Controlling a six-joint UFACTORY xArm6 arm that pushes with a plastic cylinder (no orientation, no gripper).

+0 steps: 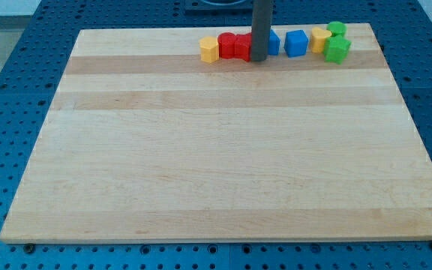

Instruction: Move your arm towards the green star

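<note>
Near the view's top, my tip (259, 58) hides part of a blue block (274, 42); it holds nothing, well left of the green star (337, 49).

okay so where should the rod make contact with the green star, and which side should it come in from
No gripping here, only pushing. My tip sits just right of the red blocks, at the view's left of the green star. The star's bottom-left face looks free; a yellow block and another green block crowd its top. I'd probably approach from the view's lower left.
</note>
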